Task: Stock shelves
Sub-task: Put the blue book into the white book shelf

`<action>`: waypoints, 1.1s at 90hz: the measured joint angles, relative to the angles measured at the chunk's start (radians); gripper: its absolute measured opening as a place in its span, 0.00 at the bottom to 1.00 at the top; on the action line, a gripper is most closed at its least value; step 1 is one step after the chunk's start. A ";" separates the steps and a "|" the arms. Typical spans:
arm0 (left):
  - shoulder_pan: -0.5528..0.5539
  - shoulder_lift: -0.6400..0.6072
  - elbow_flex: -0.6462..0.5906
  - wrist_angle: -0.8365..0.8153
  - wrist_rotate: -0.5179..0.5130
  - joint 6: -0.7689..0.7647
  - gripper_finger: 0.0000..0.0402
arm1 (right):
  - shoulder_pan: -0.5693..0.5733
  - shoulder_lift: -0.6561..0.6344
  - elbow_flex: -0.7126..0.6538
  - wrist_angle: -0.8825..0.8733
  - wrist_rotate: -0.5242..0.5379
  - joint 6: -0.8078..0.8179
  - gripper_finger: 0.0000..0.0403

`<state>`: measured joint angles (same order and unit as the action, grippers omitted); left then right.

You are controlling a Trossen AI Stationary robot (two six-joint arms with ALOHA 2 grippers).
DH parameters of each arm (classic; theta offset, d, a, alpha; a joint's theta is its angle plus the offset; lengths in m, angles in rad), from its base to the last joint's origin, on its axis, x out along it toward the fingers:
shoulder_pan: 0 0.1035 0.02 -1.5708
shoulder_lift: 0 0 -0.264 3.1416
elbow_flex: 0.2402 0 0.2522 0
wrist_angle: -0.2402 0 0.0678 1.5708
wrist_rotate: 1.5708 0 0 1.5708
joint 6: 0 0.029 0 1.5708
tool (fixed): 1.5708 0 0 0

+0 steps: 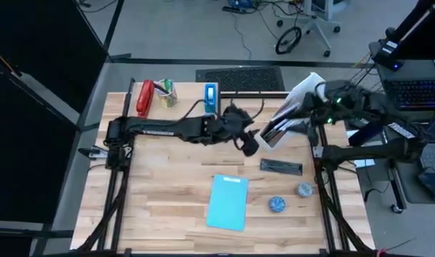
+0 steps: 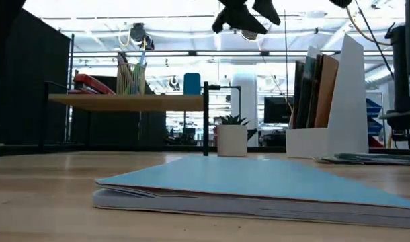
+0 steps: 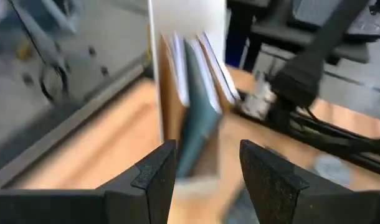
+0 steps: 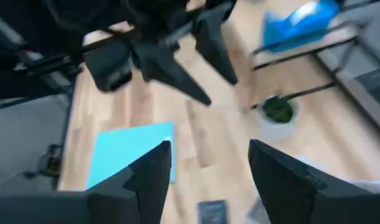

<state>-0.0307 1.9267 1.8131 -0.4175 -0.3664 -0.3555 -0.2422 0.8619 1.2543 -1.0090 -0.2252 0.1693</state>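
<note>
My left claw (image 1: 250, 145) hangs empty, fingers apart; the blue notebook (image 1: 227, 202) lies at its 7 o'clock, long axis 12-to-6. My right claw (image 4: 205, 180), also spread, hovers by the file holder (image 1: 292, 113), farther off.

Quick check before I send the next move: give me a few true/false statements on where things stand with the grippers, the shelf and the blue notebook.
1. The left gripper is open with nothing between its fingers. True.
2. The blue notebook stands inside the white file holder. False: it lies flat on the table, nearer the front.
3. A red stapler sits on the wood shelf. True.
4. The right gripper is shut on a folder. False: it is open and holds nothing.
5. The file holder is empty. False: several folders already stand in it.
</note>
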 joint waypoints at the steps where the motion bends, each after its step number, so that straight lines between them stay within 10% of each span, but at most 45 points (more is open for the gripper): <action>1: -0.006 -0.001 -0.001 -0.010 0.000 -0.012 0.40 | 0.013 -0.005 -0.017 0.015 0.000 0.010 0.49; 34: -0.266 0.012 -0.003 -0.320 -0.035 -0.443 0.40 | 0.445 0.053 -0.455 0.475 0.150 0.215 0.49; 99: -0.490 0.031 -0.353 -0.289 -0.075 -0.943 0.40 | 0.747 0.675 -0.466 0.694 0.639 -0.017 0.49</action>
<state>-0.5211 1.9575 1.4602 -0.7067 -0.4416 -1.2987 0.5052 1.5371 0.7879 -0.3153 0.4141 0.1521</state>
